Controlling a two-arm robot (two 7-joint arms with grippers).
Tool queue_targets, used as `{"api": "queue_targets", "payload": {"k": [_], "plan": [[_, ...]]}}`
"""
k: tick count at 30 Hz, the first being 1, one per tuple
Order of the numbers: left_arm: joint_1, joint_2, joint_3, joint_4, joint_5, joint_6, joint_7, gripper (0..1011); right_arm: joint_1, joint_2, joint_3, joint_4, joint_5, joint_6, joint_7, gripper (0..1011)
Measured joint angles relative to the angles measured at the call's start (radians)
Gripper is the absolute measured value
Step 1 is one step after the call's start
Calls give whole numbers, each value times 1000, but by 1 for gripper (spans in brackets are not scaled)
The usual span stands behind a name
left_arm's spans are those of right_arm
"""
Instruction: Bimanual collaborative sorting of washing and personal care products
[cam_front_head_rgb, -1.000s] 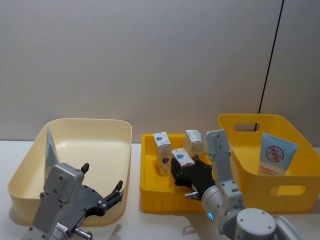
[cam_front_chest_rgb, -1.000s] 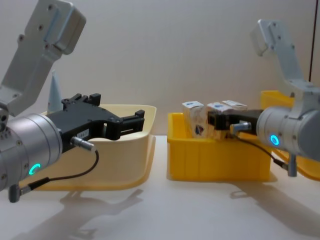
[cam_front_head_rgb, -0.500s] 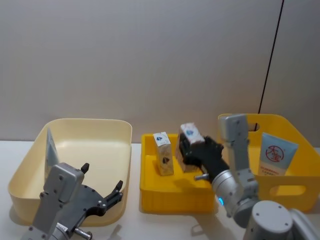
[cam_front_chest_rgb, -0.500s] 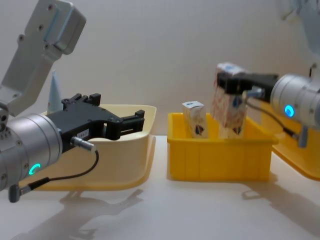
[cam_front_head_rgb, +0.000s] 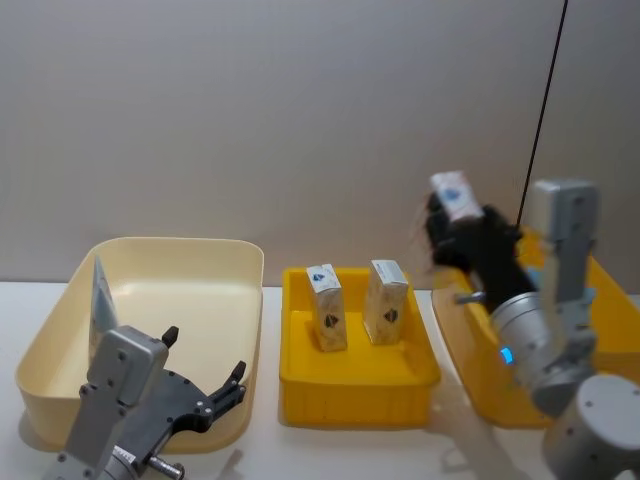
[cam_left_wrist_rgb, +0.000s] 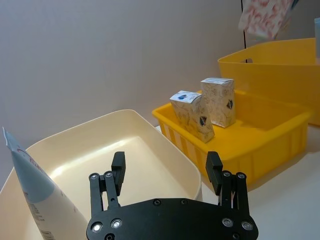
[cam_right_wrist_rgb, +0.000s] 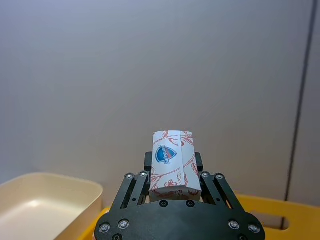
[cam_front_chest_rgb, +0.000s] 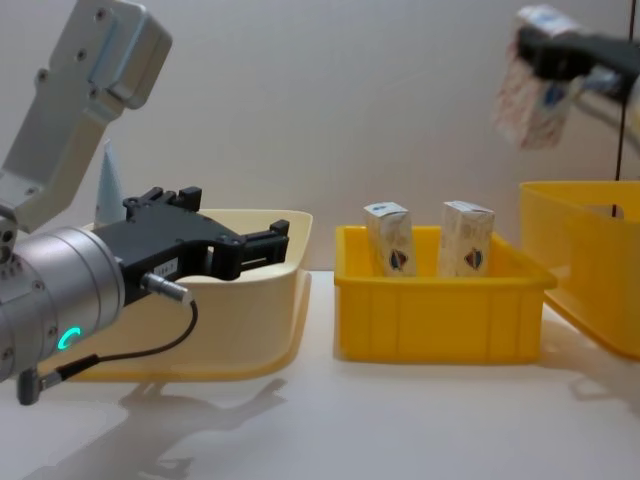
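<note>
My right gripper (cam_front_head_rgb: 452, 218) is shut on a white carton (cam_front_head_rgb: 455, 193) printed red and blue, held high in the air over the near-left rim of the large yellow bin (cam_front_head_rgb: 466, 345). The same carton (cam_right_wrist_rgb: 172, 162) stands upright between the fingers in the right wrist view, and hangs tilted (cam_front_chest_rgb: 530, 98) in the chest view. Two more cartons (cam_front_head_rgb: 325, 307) (cam_front_head_rgb: 386, 300) stand in the small yellow tray (cam_front_head_rgb: 350, 380). A light-blue tube (cam_front_head_rgb: 100, 300) leans in the cream bin (cam_front_head_rgb: 200, 250). My left gripper (cam_front_head_rgb: 205, 385) hovers open at that bin's near rim.
The three containers stand in a row on the white table: cream bin left, small yellow tray (cam_front_chest_rgb: 440, 320) in the middle, large yellow bin (cam_front_chest_rgb: 585, 260) right. A grey wall closes the back. Bare table lies in front of the containers.
My right gripper lifted one carton out of the small yellow tray and carried it up and to the right, above the large yellow bin. The left arm has not moved.
</note>
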Motion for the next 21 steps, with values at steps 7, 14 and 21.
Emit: {"api": "queue_targets", "payload": {"k": [7,14,21], "plan": [[0,0,0,0,0,0,0,1003,-16,28,73,-54,0,-41,-29,402],[0,0,0,0,0,0,0,1003,-40,51,140,-97,-8,-65,-64,403],[0,0,0,0,0,0,0,1003,-75,73,211,-140,-22,-74,-104,402]]}}
